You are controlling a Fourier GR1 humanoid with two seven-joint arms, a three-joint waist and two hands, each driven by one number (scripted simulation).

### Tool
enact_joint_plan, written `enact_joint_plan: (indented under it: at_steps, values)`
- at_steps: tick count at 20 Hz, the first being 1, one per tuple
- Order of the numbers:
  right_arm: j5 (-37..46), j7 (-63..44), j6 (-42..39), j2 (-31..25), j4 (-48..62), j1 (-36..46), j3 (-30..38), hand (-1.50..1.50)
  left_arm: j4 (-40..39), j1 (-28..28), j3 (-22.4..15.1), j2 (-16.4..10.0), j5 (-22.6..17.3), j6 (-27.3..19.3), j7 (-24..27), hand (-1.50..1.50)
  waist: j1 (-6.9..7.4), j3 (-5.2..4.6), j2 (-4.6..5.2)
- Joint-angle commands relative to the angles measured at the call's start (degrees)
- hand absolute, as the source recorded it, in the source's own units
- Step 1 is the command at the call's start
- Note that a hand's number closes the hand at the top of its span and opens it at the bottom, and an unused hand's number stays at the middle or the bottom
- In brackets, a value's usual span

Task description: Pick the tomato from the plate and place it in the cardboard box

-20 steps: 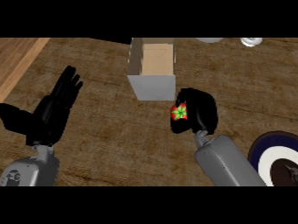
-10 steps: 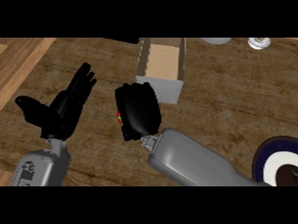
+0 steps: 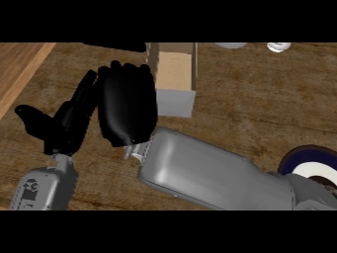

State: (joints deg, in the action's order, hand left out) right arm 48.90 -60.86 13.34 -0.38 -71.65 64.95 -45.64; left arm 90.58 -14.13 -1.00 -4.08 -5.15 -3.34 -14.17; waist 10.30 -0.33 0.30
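Observation:
My right hand (image 3: 127, 106) hovers high over the counter, just left of the cardboard box (image 3: 172, 74). Its back faces me and its fingers curl down and away. The tomato is hidden under the hand, and no red shows. The box is open at the top, with tan inner walls and a grey front wall. The dark blue plate (image 3: 302, 157) with a white inner ring lies at the lower right, partly behind my right forearm. My left hand (image 3: 58, 126) rests open at the left with its fingers up.
A white round object (image 3: 233, 45) and a small pale item (image 3: 276, 47) stand at the counter's far edge, right of the box. A lighter wooden strip (image 3: 3, 74) runs along the left side.
My right hand has risen and swung left from the box's right side to its left front corner. The tomato, seen in it before, no longer shows. The left hand hardly moved.

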Motion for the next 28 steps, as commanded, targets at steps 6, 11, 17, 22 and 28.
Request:
enact_joint_plan:
  at_steps: [6, 11, 17, 22, 28]
  values:
    - [-4.82, -12.07, 5.75, 0.35, 9.98, 10.73, 1.99, 1.50, 0.61, 1.80, 2.21, -1.50, -0.46, -0.23, 0.06, 0.00, -2.77, 0.07, 0.30]
    - [-7.06, -12.92, 8.61, 0.35, 15.14, 13.12, 1.50, 1.50, -1.48, 2.51, 2.32, -0.01, -0.34, -0.71, 3.31, 0.00, -4.16, 0.05, 0.52]
    - [-5.20, -10.72, 8.13, 0.35, 25.26, 17.52, 1.14, 1.50, 0.03, 3.15, 3.31, -0.48, -0.11, -1.72, 2.77, 0.00, -5.80, 0.14, 0.33]
    - [-5.99, -5.22, 11.46, 0.36, 33.06, 14.04, -1.09, 1.50, 1.34, 3.56, 2.98, -1.02, -0.13, -1.14, 1.81, 0.00, -6.08, 0.19, 0.53]
    - [-10.48, 3.86, 4.85, 0.37, 42.64, 12.90, -0.05, 1.50, 5.49, 6.40, 3.15, -2.11, -1.58, 0.46, 0.48, 0.00, -5.43, 0.21, 0.65]
